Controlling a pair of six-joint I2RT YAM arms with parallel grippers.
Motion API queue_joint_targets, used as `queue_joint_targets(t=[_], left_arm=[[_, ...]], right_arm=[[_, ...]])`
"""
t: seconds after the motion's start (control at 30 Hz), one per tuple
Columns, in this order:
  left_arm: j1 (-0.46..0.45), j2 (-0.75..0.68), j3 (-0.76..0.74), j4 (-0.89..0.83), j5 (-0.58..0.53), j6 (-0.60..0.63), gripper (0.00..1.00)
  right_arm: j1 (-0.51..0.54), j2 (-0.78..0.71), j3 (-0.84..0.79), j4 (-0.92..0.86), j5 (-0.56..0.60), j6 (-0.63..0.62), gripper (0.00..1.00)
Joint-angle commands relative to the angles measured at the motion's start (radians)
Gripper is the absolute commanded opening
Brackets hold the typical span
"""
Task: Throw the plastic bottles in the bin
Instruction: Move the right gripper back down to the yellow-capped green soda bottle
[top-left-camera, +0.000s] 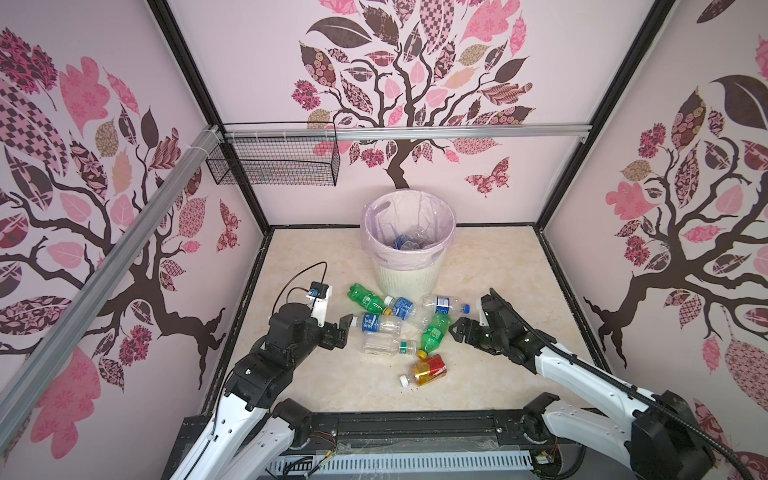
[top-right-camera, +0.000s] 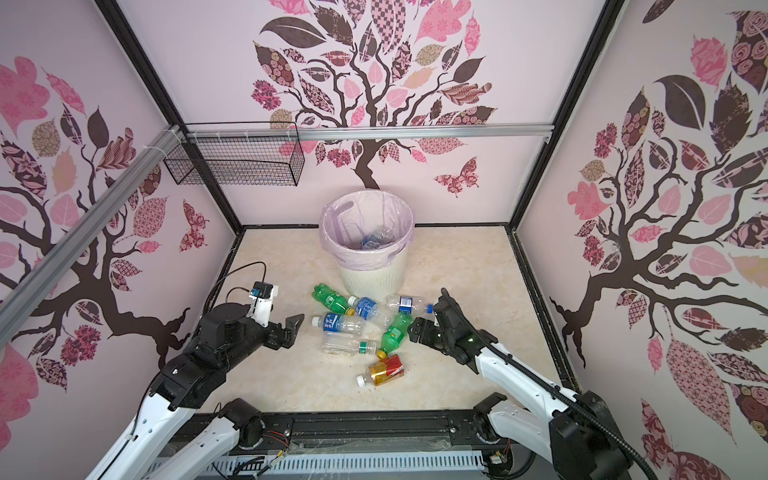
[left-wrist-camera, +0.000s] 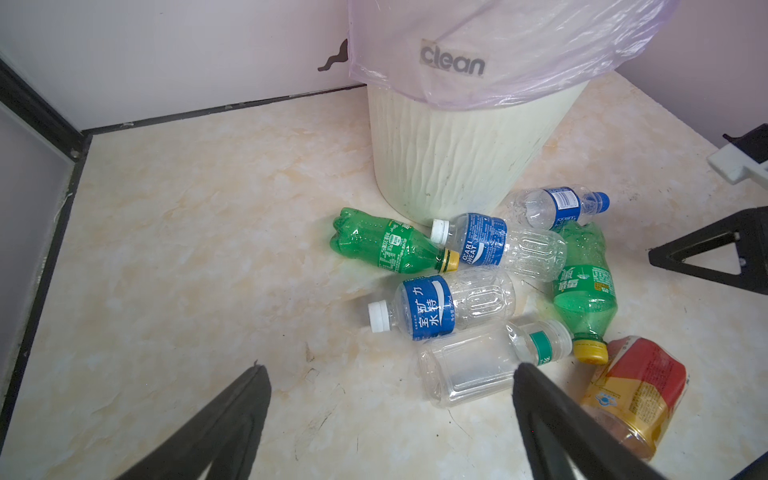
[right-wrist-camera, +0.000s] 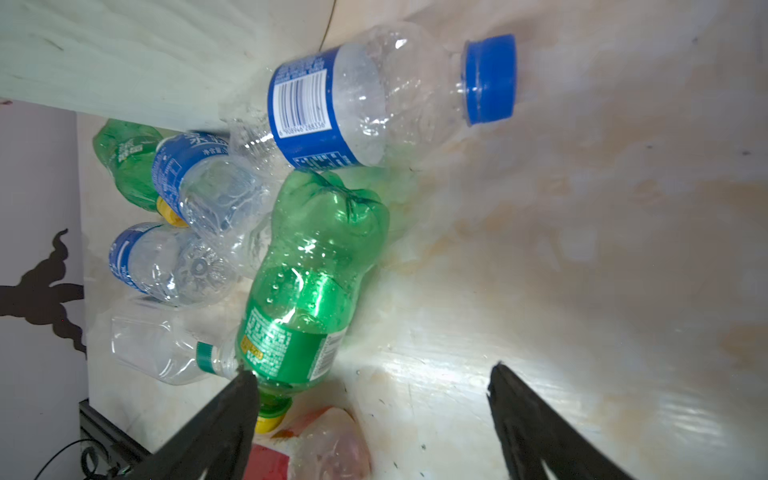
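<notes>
Hovering wide-open right gripper, empty, beside green bottle.

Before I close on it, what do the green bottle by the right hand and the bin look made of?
Green bottle: thin translucent plastic, glossy; it shows sharp glints and see-through walls.
Bin: opaque cream plastic, probably rigid, with a matte finish and wavy ribs.
Its liner bag: thin pale pink film, wrinkled and see-through.

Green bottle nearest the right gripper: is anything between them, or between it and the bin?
Nothing visible separates the open right gripper from that green bottle. The blue-capped clear bottle lies across its base, between it and the bin. Lifting over it should clear.
</notes>
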Motion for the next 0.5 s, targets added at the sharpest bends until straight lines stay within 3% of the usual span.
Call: queue_joint_targets(t=[0.0, 0.2, 0.47], left_arm=[[0.003, 0.001, -0.003, 0.012, 0.019, -0.012, 0.95], [0.003, 0.003, -0.007, 0.014, 0.027, -0.013, 0.95], [0.003, 0.001, -0.008, 0.009, 0.034, -0.011, 0.95]], right_arm=[[0.008, 0.047, 0.003, 0.114, -0.041, 0.056, 0.88], [0.052, 0.162, 0.037, 0.165, -0.044, 0.069, 0.85], [0.113, 0.262, 0.041, 0.225, 0.037, 0.128, 0.79]])
